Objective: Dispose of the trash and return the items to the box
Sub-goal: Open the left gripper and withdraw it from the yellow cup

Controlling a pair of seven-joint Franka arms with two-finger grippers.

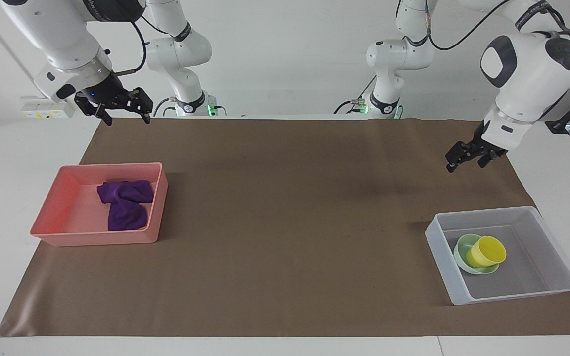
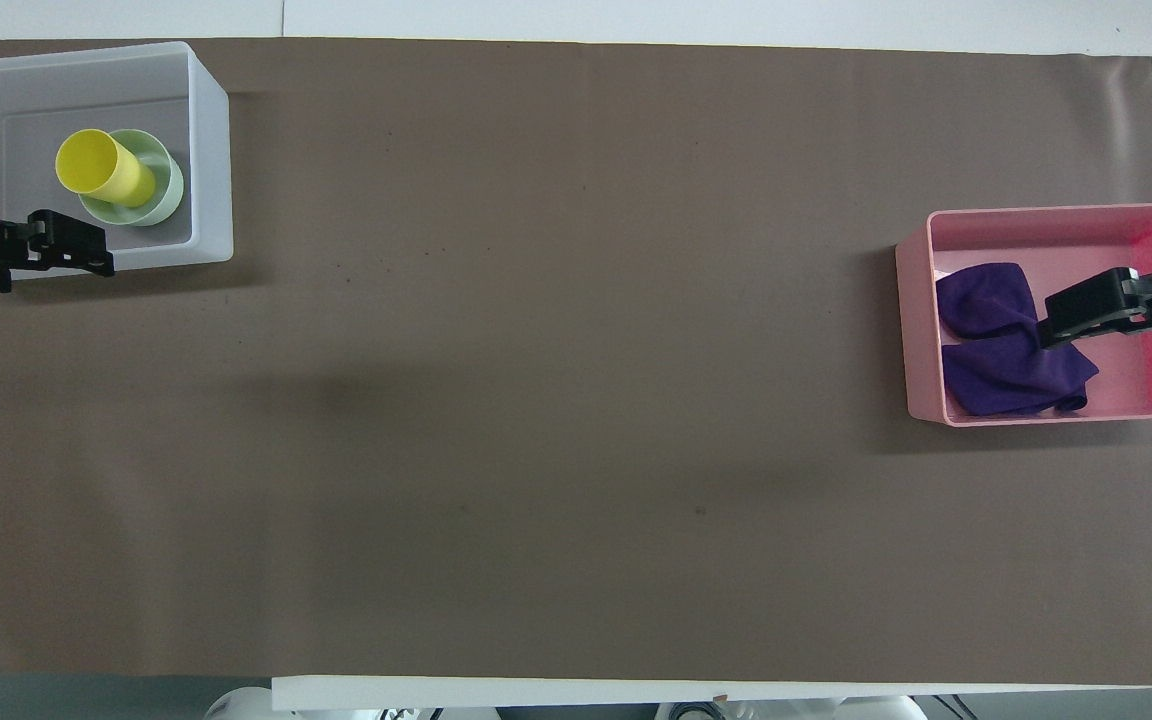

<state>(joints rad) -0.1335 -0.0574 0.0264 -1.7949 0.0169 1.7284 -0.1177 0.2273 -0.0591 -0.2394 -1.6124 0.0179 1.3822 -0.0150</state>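
The yellow cup (image 1: 486,251) stands tilted in the mint-green bowl (image 1: 459,253), inside the translucent box (image 1: 442,259) at the left arm's end of the table. My left gripper (image 1: 465,165) is open and empty, raised over the mat beside the box. The overhead view shows this gripper (image 2: 86,262) over the box's near edge, the cup (image 2: 101,170), the bowl (image 2: 169,190) and the box (image 2: 212,150). The purple cloth (image 1: 124,205) lies in the pink tray (image 1: 92,238). My right gripper (image 1: 122,117) is open and waits high up; from overhead it (image 2: 1061,325) covers part of the cloth (image 2: 996,375).
The brown mat (image 1: 285,207) covers the table between the box and the pink tray (image 2: 916,330). White table margins run along both ends.
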